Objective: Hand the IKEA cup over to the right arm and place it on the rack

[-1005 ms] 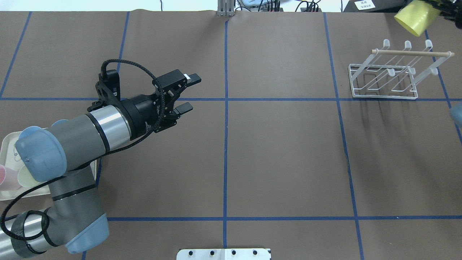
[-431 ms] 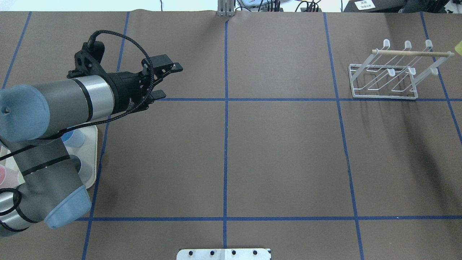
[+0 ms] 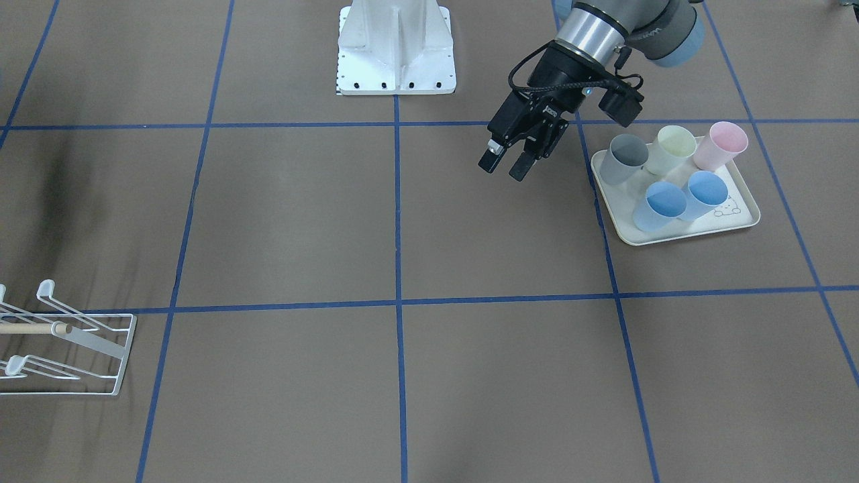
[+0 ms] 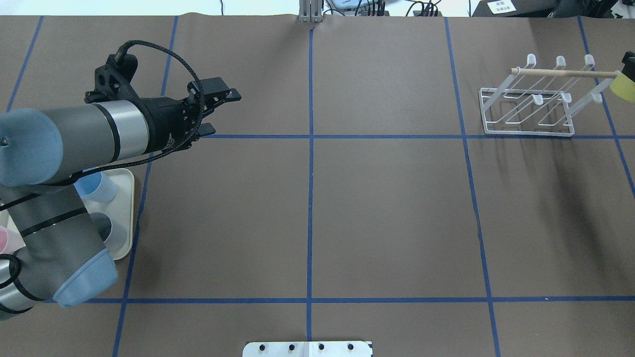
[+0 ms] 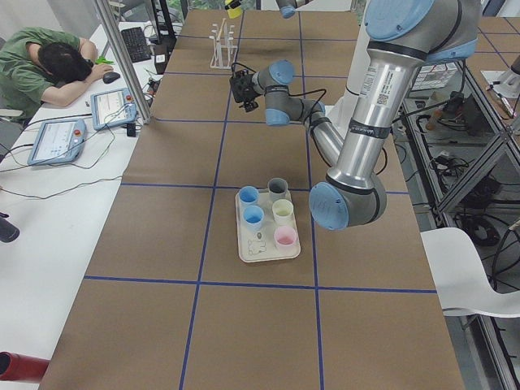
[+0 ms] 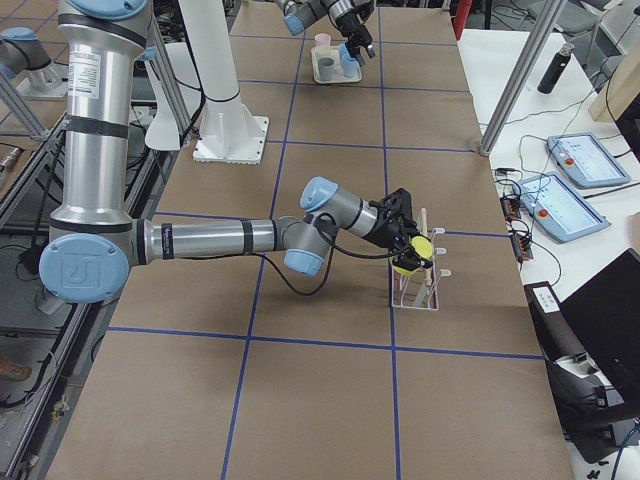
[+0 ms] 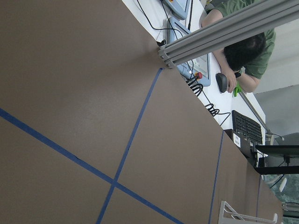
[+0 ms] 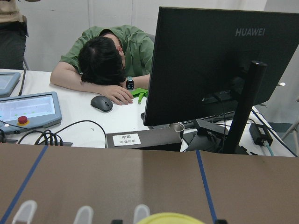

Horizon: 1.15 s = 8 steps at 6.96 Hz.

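Overhead exterior view: the left gripper (image 4: 225, 112) hangs over the table (image 4: 387, 198), just beside the tray (image 4: 129, 198). Its jaws stand apart and it grasps nothing.

Front-facing view, tray contents: five cups, all upright with mouths up. Back row, on the robot's side: grey cup (image 3: 621, 159), pale yellow cup (image 3: 671, 149), pink cup (image 3: 721, 144). Front row: one blue cup (image 3: 661, 206) and a second blue cup (image 3: 704, 194), touching each other. A small drawing marks the tray's bare corner.

Overhead view, right side: the rack (image 4: 526, 116) stands on the table, well apart from the tray, its wooden rod (image 4: 565, 73) across the top. The bright yellow cup (image 4: 625, 85) sits at the picture's edge by the rod's right end.

Exterior right view: the right gripper (image 6: 403, 245) is clamped on this bright yellow cup, holding it off the table at the top of the rack. Whether cup and rack touch cannot be told.

Right wrist view: the cup's rim shows at the bottom edge, with three prong tips to its left.
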### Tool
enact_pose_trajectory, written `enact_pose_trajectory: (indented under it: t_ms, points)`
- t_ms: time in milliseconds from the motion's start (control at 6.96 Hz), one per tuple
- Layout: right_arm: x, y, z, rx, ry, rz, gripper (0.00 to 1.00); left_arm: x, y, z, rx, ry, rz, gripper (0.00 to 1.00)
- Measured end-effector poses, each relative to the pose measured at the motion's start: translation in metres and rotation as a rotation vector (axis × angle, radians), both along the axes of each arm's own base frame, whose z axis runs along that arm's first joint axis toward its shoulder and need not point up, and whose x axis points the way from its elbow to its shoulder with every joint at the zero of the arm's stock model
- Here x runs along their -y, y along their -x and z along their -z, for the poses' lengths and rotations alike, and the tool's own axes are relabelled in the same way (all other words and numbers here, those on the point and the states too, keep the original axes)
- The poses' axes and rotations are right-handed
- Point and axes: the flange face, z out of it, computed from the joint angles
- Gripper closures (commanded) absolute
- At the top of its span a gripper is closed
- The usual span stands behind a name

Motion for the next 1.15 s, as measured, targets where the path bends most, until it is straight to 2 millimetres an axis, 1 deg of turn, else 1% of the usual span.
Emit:
enact_pose_trajectory:
  t_ms: [144,431,575,1149]
  points:
    - [-0.001,0.008,-0.004,-0.011,0.004,0.007,1.0,0.001,0.0,-0.002,0.007,-0.001,0.0,0.01]
    - [0.0,0.015,-0.016,-0.026,0.021,0.01,1.0,0.001,0.001,-0.004,0.01,-0.001,-0.001,0.01]
    - [0.003,0.017,-0.018,-0.029,0.022,0.01,1.0,0.001,0.001,-0.005,0.012,0.0,-0.001,0.01]
    - [0.015,0.024,-0.011,-0.024,0.009,0.01,1.0,0.001,0.0,-0.007,0.015,0.003,-0.002,0.01]
